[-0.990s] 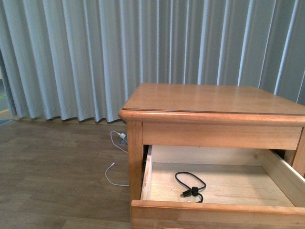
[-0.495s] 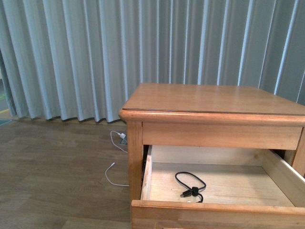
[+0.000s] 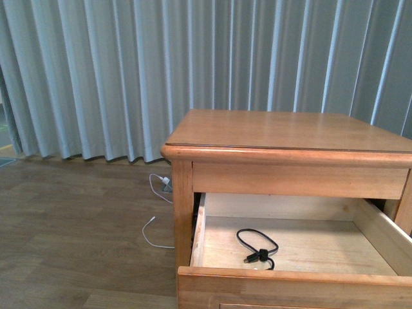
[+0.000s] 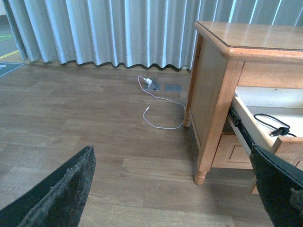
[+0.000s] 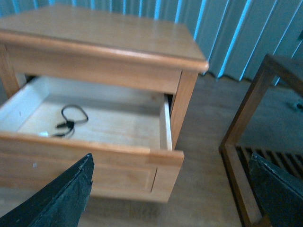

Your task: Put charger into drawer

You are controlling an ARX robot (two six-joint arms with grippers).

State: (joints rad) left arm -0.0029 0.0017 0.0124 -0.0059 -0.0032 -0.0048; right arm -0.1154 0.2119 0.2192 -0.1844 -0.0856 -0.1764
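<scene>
L gripper (image 4: 171, 151) is hanging low over the brown wood-plank floor (image 4: 71, 123), its two dark rough-faced fingers (image 4: 61, 194) sitting wide apart w/ nothing between them. R gripper (image 5: 170, 158) is hovering in front of the furniture, its dark fingers (image 5: 61, 198) likewise spread, holding nothing.

Nearest the robot, the honey-brown upper drawer w/ pale bare-wood interior (image 3: 290, 278) is standing pulled well out of the honey-brown wooden nightstand (image 3: 283, 132). The charger (image 3: 261, 256) is lying inside on the drawer bottom, toward the front-left part: its thin black bundled cable is showing as a loop w/ a tie. The white plug body is mostly hidden behind the drawer's front wall, so can't make it out clearly; the R wrist view is showing only a pale bit just beside the front wall.

In the R wrist view, a dark-brown wooden frame w/ slats (image 5: 236, 137) is standing near the nightstand's R side.

Further back, a long thin white cable (image 4: 161, 128) is trailing over the floor by the nightstand's L leg, running to a small white plug (image 4: 149, 81) beside a grey floor plate (image 4: 173, 88). Behind everything, pale grey-blue pleated curtains (image 3: 129, 77) are hanging down to the floor.
</scene>
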